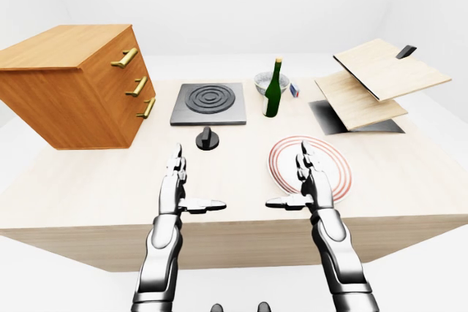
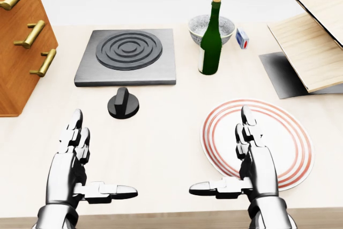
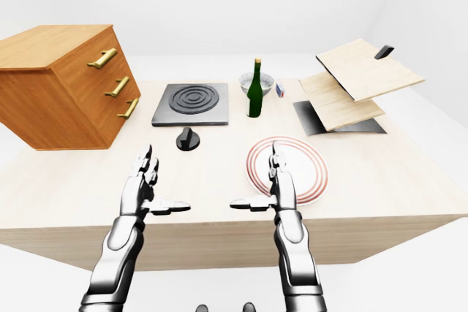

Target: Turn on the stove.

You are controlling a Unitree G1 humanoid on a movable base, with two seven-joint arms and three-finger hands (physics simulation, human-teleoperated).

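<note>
**Both hands open over table; stove knob untouched**

Head view: stove, a dark square slab with ring burner, lies flat on the table, upper left of centre; its knob sits on the table just below the slab's lower edge, apart from it, grip bar running roughly top to bottom.

Left hand hovers below and left of the knob, well apart; fingers straight and pointing up the view, thumb out sideways toward centre; open, holding nothing.

Right hand mirrors it; fingers extended, thumb toward centre; open, empty; it overlaps the left part of the red-ringed plate.

Green bottle stands upright right of the stove; grey bowl behind it; small box beside the bowl.

Wooden drawer chest with brass handles at left edge; tilted wooden boards over a dark mat at right.
</note>
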